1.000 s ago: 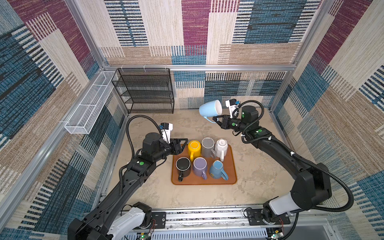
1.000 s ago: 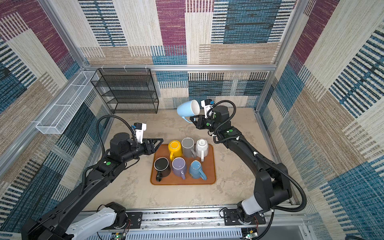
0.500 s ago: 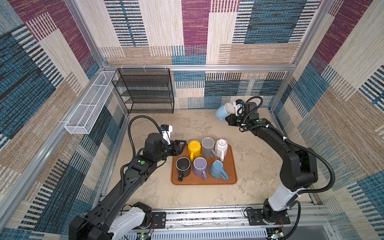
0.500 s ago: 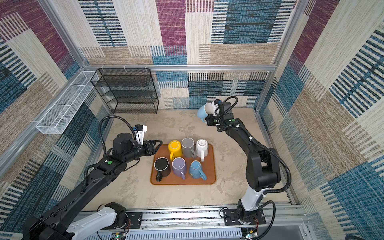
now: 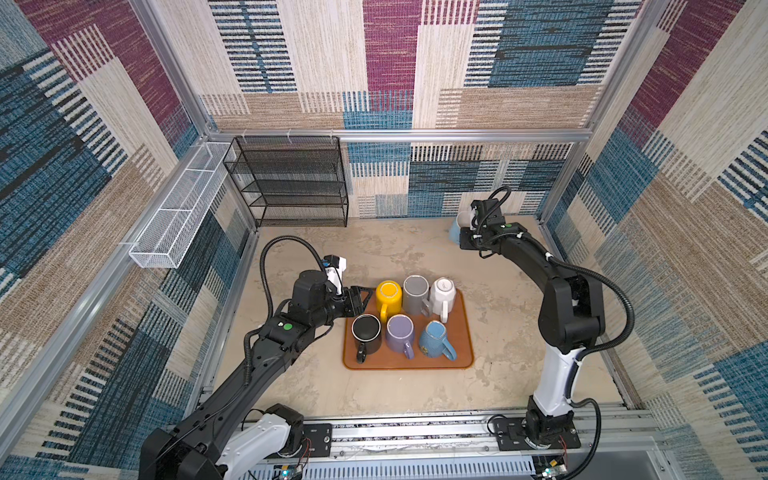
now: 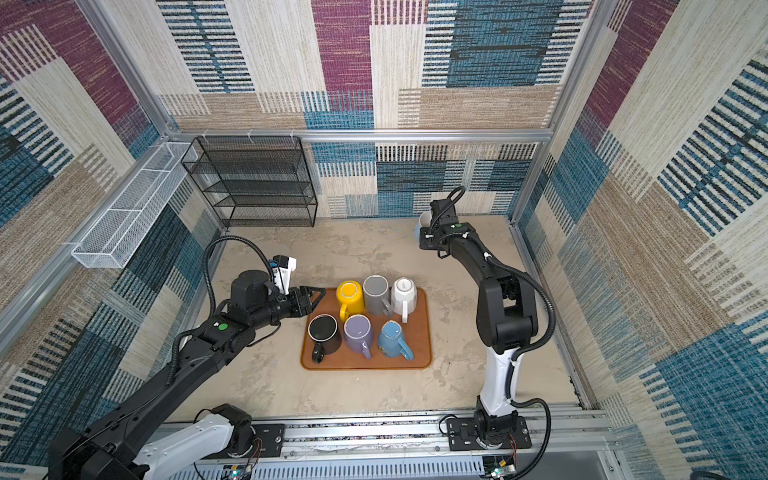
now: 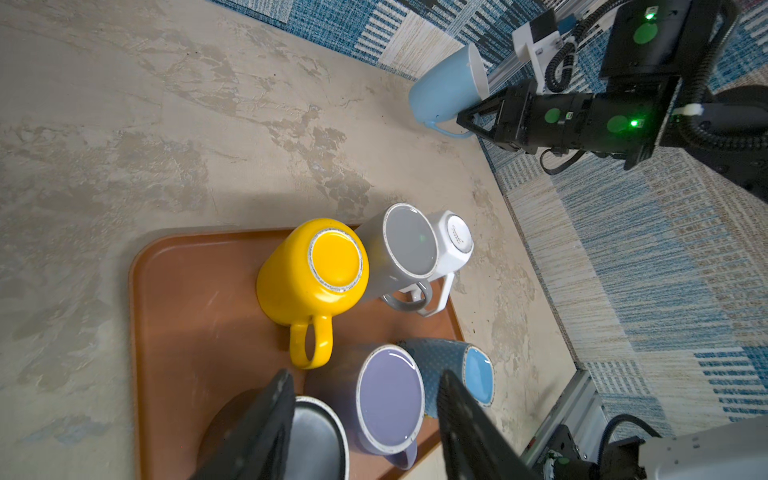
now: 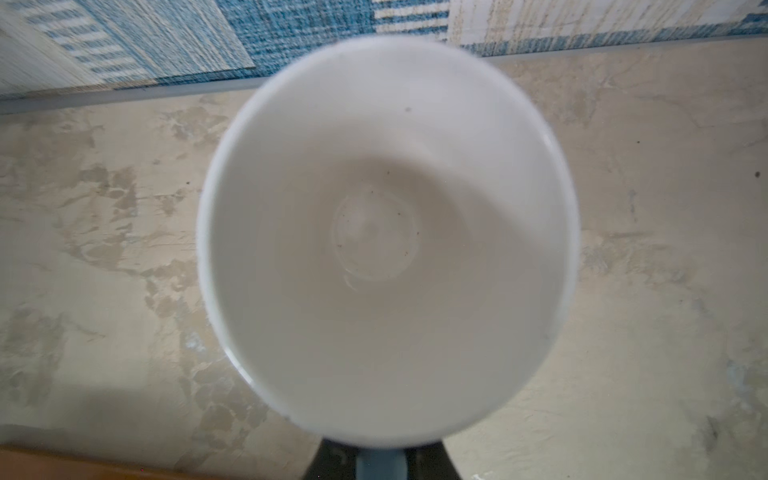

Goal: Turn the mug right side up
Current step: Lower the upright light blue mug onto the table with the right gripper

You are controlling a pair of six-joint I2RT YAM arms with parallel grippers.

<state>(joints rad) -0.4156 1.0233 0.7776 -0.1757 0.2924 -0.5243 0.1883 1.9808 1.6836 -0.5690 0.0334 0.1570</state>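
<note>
Operator: Where is the light blue mug (image 7: 445, 89) in relation to the tray (image 5: 460, 347)?

Observer: Well apart from it, out past the tray's far right corner and close to the back wall. Its mouth faces up, and the right wrist view looks down at a slant into the white inside.

Operator: Is it standing on the tabletop (image 5: 395, 249)?

Observer: In the left wrist view its base is still held clear of the tabletop.

Operator: And the right end effector (image 7: 468, 121)?

Observer: It is pinched narrow on that mug's handle. In the right wrist view its dark fingers (image 8: 328, 463) sit on either side of the blue handle.

Operator: What about the left end effector (image 5: 365, 299)?

Observer: It is roughly half spread and holding nothing. It hovers over the tray's far left corner, just beside the yellow mug (image 5: 389, 293).

Operator: What does the tray carry?

Observer: Six mugs in two rows, all bottoms up. The row at the tray's far edge, going from the left, is the yellow mug, the grey mug (image 5: 415, 291) and the white mug (image 5: 442, 293). The grey and white ones are pressed close together. The row at the tray's near edge is the black mug (image 5: 366, 330), the purple mug (image 5: 400, 332) and the speckled blue mug (image 5: 434, 338). Their handles point toward the tray's near edge.
</note>
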